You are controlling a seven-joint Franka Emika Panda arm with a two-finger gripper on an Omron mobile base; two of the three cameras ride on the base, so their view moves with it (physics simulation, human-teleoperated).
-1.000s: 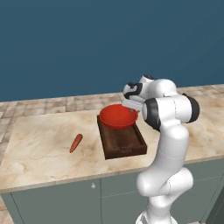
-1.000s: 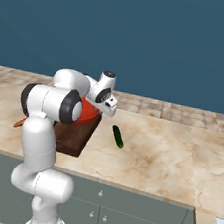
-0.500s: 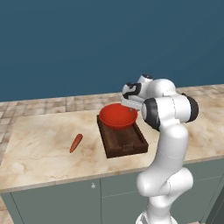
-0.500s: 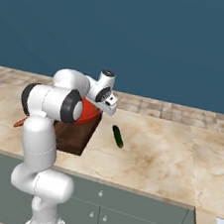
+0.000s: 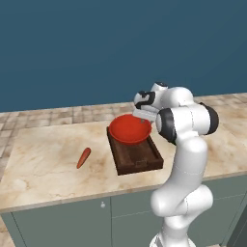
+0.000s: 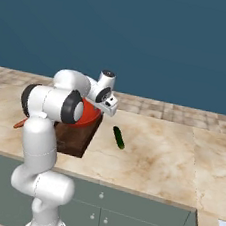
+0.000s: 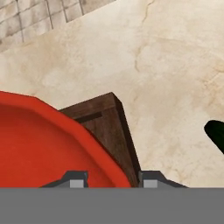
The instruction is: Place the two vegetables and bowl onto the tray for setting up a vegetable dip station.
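The glossy red bowl (image 5: 129,129) rests on the far end of the dark brown wooden tray (image 5: 137,157), overhanging its rim. My gripper (image 5: 143,115) hangs at the bowl's right edge. In the hand view the gripper (image 7: 113,180) is open, and the bowl (image 7: 39,144) rim runs between the two tips above the tray's corner (image 7: 105,116). The orange-red carrot (image 5: 83,157) lies on the counter left of the tray. The dark green cucumber (image 6: 118,137) lies on the counter right of the tray (image 6: 76,139), and its end (image 7: 216,133) shows in the hand view.
The marble counter (image 5: 43,169) runs wide to both sides, with a tiled strip (image 5: 58,115) along the blue back wall. Its front edge drops to grey cabinets (image 5: 72,222). My own arm (image 5: 185,144) stands right of the tray.
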